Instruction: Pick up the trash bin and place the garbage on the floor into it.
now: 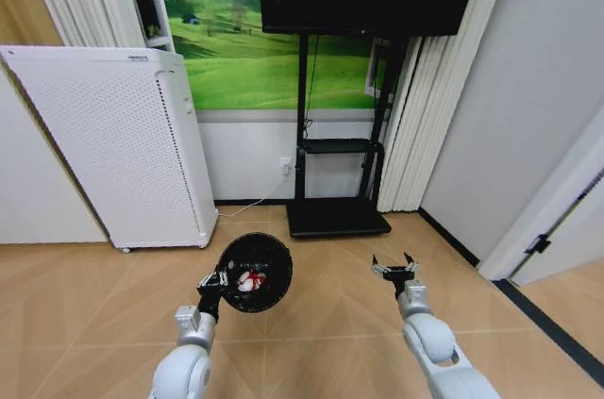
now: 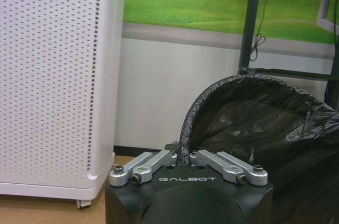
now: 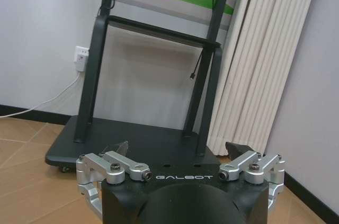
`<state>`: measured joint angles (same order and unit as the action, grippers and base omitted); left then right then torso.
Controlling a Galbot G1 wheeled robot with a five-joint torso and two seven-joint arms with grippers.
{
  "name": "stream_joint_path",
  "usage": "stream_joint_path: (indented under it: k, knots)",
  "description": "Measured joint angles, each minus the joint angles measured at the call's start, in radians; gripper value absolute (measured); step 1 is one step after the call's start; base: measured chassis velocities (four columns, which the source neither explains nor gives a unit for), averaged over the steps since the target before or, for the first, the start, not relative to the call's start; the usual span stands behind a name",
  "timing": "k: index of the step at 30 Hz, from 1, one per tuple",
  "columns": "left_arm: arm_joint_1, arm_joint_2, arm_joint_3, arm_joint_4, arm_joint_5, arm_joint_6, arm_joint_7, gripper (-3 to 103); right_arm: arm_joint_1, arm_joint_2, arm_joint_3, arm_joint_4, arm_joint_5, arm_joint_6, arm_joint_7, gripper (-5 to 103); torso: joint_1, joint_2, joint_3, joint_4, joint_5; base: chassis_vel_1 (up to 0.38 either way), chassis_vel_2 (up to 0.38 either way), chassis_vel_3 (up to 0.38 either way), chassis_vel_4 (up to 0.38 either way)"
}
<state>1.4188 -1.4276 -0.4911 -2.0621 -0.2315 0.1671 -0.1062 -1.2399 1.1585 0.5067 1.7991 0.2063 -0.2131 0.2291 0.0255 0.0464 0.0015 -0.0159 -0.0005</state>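
Two claws up: your left claw [image 1: 216,283] is pinching the trash bin [image 1: 255,273] rim, garbage [image 1: 248,280] inside; right claw [image 1: 394,267] is hanging wide open, empty.

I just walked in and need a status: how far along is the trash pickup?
Done: the left gripper has its jaws shut on the trash bin rim, and a red-and-white wrapper lies inside. In hand: the bin is held. The right gripper hangs open and empty. Left: whether more litter remains cannot be told.
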Motion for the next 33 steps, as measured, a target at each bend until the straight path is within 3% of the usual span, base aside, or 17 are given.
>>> stream_joint_path:
  k: [11, 33]
  knots:
    - [0.002, -0.010, 0.001, 0.003, 0.002, -0.001, -0.005, 3, -0.004, 0.007, 0.004, -0.019, 0.004, 0.037, -0.005, 100, 0.000, 0.000, 0.000, -0.0002, 0.0007, 0.085, 0.094, -0.083, -0.073]
    - [-0.011, -0.006, 0.004, 0.013, 0.001, -0.005, -0.003, 3, -0.026, 0.006, 0.017, -0.007, -0.021, 0.032, -0.011, 100, 0.000, 0.000, 0.000, -0.0002, 0.0005, 0.020, 0.026, -0.022, -0.023]
